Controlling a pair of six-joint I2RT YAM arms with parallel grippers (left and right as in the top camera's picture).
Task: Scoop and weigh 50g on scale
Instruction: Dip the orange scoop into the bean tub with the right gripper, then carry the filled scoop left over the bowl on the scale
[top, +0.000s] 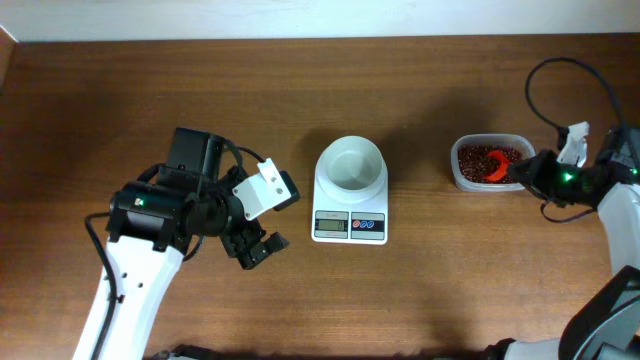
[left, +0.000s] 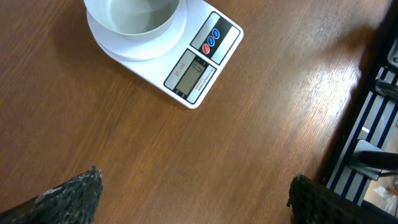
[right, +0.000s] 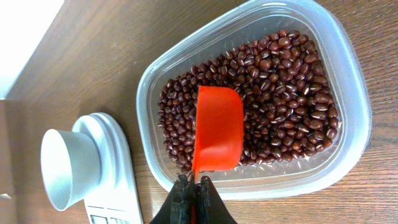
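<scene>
The white scale (top: 350, 205) stands mid-table with its round white bowl (top: 351, 164) empty; it also shows as the scale (left: 186, 56) in the left wrist view and the scale (right: 93, 168) in the right wrist view. Dark red-brown beans (right: 280, 93) fill a clear tub (top: 490, 163). My right gripper (right: 194, 185) is shut on the handle of a red scoop (right: 217, 127), whose cup lies on the beans. My left gripper (top: 255, 250) hangs open over bare table left of the scale, its fingertips (left: 74, 193) wide apart with nothing between them.
The clear tub (right: 348, 81) sits right of the scale with a strip of brown table between them. A black cable (top: 560, 75) loops behind the right arm. The table's edge and a striped frame (left: 373, 124) show in the left wrist view.
</scene>
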